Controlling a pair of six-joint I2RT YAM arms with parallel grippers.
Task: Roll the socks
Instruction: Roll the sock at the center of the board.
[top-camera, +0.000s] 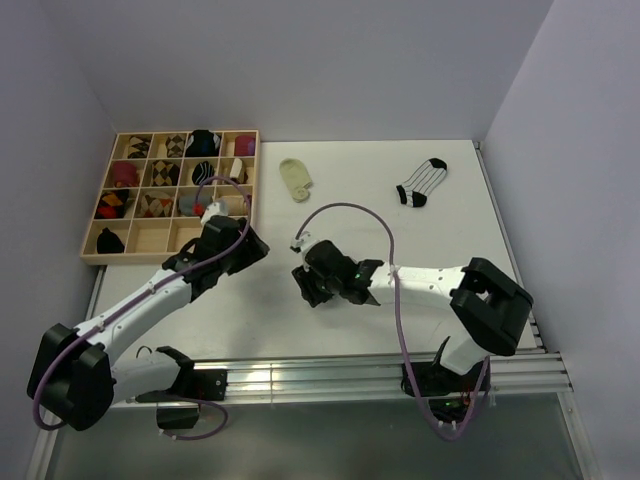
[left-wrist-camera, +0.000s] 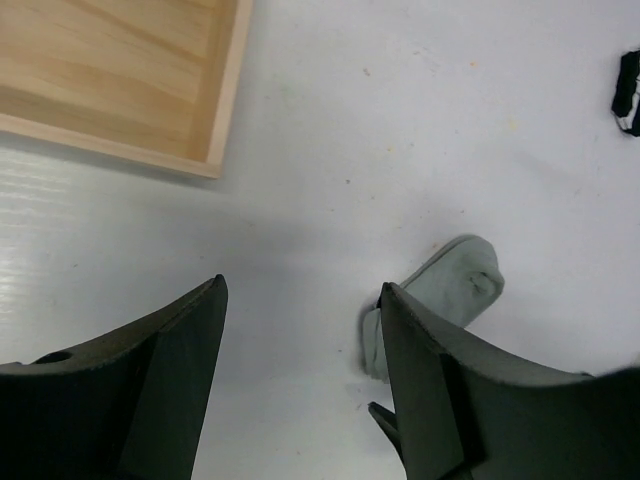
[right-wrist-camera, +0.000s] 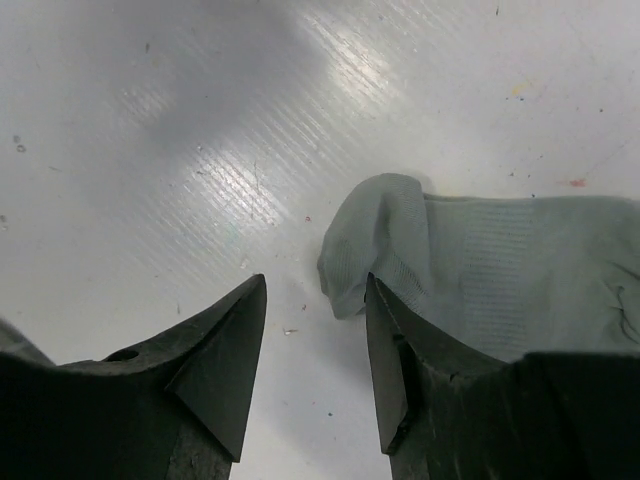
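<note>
Right gripper (right-wrist-camera: 315, 283) gapes beside the pale sock (right-wrist-camera: 500, 270)'s edge.

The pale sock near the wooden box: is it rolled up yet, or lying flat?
Lying flat. In the top view the pale sock is spread out at full length on the table, with no roll formed.

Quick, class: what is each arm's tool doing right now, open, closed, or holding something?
Left tool: open, holding nothing.
Right tool: open, holding nothing; pale sock not gripped.
</note>
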